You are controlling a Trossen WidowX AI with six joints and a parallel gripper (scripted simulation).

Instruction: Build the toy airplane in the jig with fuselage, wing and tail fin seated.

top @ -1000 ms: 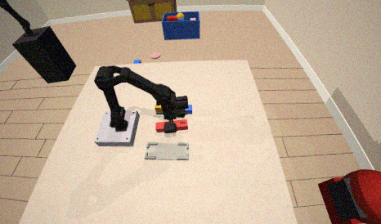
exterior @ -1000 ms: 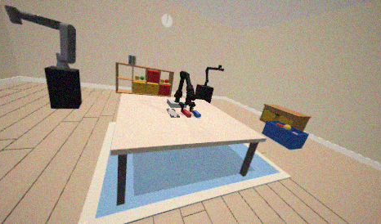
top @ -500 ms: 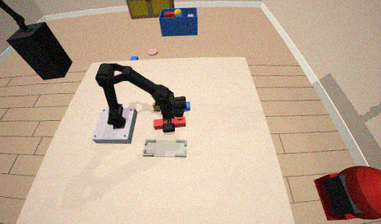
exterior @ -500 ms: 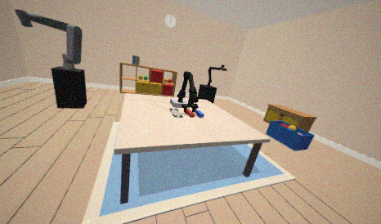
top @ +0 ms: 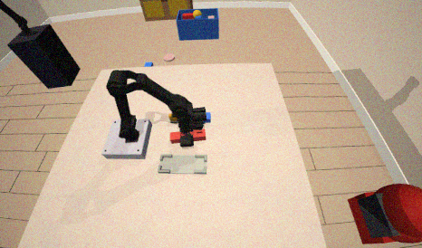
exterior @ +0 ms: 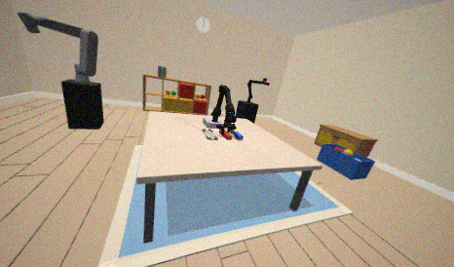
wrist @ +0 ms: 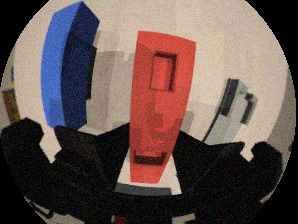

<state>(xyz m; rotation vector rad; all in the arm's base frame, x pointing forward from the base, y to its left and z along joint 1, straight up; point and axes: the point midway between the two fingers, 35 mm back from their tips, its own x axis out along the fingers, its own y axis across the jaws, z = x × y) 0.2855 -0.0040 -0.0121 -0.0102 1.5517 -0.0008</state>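
Note:
The red fuselage (top: 199, 135) (exterior: 227, 135) (wrist: 167, 110) lies lengthwise between my fingers, sockets facing up. My gripper (top: 187, 135) (exterior: 227, 131) (wrist: 151, 126) is shut on its sides, near the middle to tail part; whether it is raised off the table is hard to tell. The blue wing (top: 208, 118) (exterior: 238, 135) (wrist: 52, 70) lies behind the fuselage, partly hidden by the gripper in the top view. A bit of the yellow tail fin (top: 172, 118) shows behind the arm. The pale grey jig (top: 183, 165) (exterior: 209, 135) (wrist: 224, 131) lies in front of the fuselage, with nothing in it.
The arm's grey base plate (top: 127, 151) stands left of the parts. A blue bin (top: 197, 29) (exterior: 345, 163) with toys stands on the floor beyond the table. A red rounded object (top: 405, 213) is off the table's right side.

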